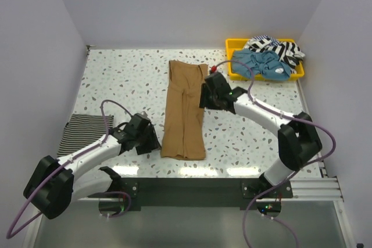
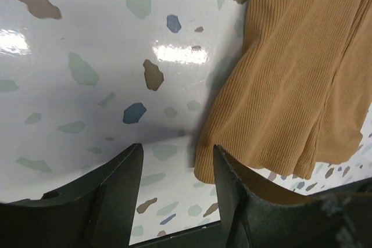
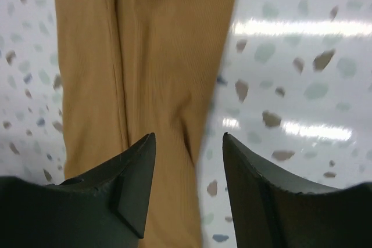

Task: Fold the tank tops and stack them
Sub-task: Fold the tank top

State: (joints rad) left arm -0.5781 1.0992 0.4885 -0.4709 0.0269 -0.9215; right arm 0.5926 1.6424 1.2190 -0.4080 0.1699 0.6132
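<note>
Speckled terrazzo table [image 1: 116, 79]: it is lying under both claws, serving as the flat surface for folding.

Long tan-brown ribbed tank top [image 1: 185, 114]: it is lying between the two claws as a narrow lengthwise strip. Its near hem is sitting just to the right of the left claw, and its right edge is running directly beneath the right claw. The sides look already folded in, so the crosswise fold is probably what remains.

Yellow plastic tray [image 1: 232, 43]: it is sitting beyond and to the right of the right claw, acting as the supply bin.

Light blue tank top [image 1: 261, 63] and black-and-white striped tank top [image 1: 276, 46]: both are waiting crumpled in that tray, unfolded.

Folded thin-striped tank top [image 1: 84, 132]: it is resting to the left of the left claw, apparently forming the base of the stack.

Left claw [image 2: 177, 155]: it is hovering with its fingers spread and nothing in them. Bare table is showing between the fingers, and the cloth's corner is lying beside the right one.

Right claw [image 3: 189, 143]: it is hanging with its fingers spread and gripping nothing, straddling the tan cloth's edge from above.
</note>
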